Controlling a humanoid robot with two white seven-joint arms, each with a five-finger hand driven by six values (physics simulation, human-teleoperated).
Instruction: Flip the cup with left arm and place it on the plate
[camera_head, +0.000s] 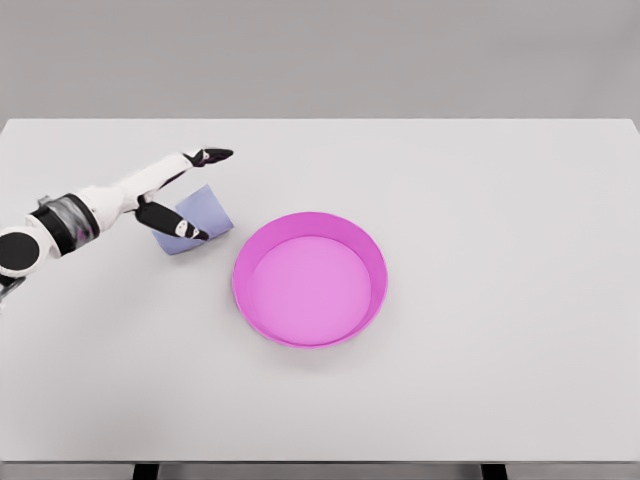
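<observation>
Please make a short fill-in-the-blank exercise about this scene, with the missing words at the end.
1. The left hand reaches around the pale blue ____.
2. The cup lies to the ____ of the plate in the picture.
3. The colour of the plate is ____.
4. The plate holds ____.

Missing words: cup; left; pink; nothing

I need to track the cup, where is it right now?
In the head view the lavender cup lies on the white table left of the pink plate, between the left hand's spread fingers.
</observation>
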